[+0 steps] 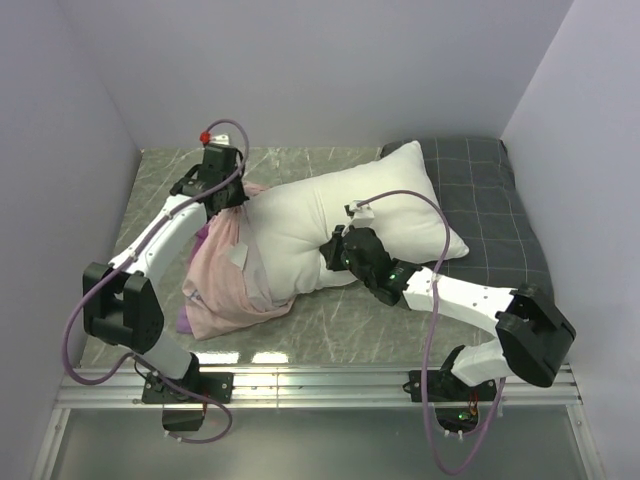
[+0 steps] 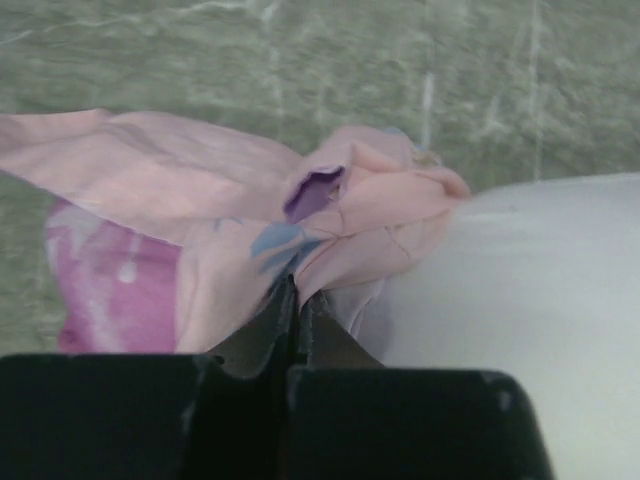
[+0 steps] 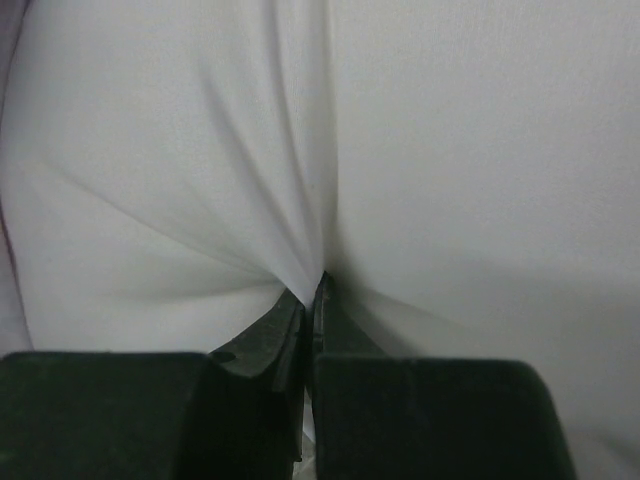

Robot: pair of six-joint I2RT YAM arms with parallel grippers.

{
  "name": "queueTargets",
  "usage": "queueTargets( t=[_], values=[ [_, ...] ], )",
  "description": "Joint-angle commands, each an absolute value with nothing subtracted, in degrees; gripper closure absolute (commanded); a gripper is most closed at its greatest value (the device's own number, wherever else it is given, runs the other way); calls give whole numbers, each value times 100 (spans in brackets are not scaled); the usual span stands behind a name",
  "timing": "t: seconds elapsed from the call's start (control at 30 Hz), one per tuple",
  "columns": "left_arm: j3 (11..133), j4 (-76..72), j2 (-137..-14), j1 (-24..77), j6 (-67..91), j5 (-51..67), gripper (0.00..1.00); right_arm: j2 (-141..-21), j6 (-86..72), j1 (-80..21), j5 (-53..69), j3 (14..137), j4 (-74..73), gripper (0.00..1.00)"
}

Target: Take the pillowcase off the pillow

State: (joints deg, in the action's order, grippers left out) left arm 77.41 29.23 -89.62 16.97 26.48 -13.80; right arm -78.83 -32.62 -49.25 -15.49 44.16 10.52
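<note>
The pillow [image 1: 350, 200] is laid across the table [image 1: 340, 322], and its right end overlaps a dark checked cushion [image 1: 500, 210]. The pillowcase [image 1: 225, 280] is bunched over the pillow's left end. There a pink fold is pinched tight by the left gripper [image 2: 297, 300]. At the pillow's near edge, white cloth is clamped in the right gripper [image 3: 312, 295].

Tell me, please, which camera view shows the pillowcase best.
The top external view: it shows most of the pillowcase, bunched at the left end of the pillow. The left wrist view shows the pillowcase only around the left gripper; the right wrist view shows just white pillow.
</note>
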Motion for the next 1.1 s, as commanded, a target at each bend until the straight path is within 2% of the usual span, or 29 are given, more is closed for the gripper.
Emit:
queueTargets(
  t=[0.0,0.07,0.1,0.17,0.43,0.53,0.57,0.63,0.67,0.7,0.8,0.9,1.07],
  values=[
    [7928,3015,-8755,638,2697,-1919,99,-7744,-3419,-5054,-1371,4140,510,100],
    [7657,2726,-8588,21,2864,-1417,100,-7542,-3419,-5036,-1468,4078,475,100],
    [7560,2638,-8465,-635,3091,-936,100,-7471,-3428,-5019,-1503,4009,466,100],
    [7297,2279,-8420,-992,3173,-521,99,-7287,-3436,-4975,-1486,3929,457,100],
    [7067,2031,-8859,-994,3243,491,98,-7058,-3331,-4957,-1380,4174,352,100],
    [7171,2153,-8877,-800,3138,545,84,-7031,-3191,-4948,-1380,4490,211,100],
    [7259,2179,-8851,-756,3103,597,69,-7066,-3156,-4948,-1380,4613,89,100],
    [7286,2180,-8641,-616,3006,607,50,-7154,-3033,-4957,-1284,5008,44,100],
    [7373,2232,-8448,-563,2980,485,38,-7285,-2980,-4948,-1283,5149,-165,100],
    [7418,2302,-8342,-467,2901,379,33,-7356,-2919,-4957,-1283,5403,-228,100],
    [7506,2583,-7841,-151,2760,18,25,-7584,-2830,-4957,-1362,5765,-351,100],
    [7331,2891,-7340,498,2672,-936,24,-7839,-2795,-4957,-1397,6116,-448,100],
    [6549,3137,-6261,1412,3048,-1283,23,-8462,-2830,-4940,-1161,6792,-580,100]
  ],
)
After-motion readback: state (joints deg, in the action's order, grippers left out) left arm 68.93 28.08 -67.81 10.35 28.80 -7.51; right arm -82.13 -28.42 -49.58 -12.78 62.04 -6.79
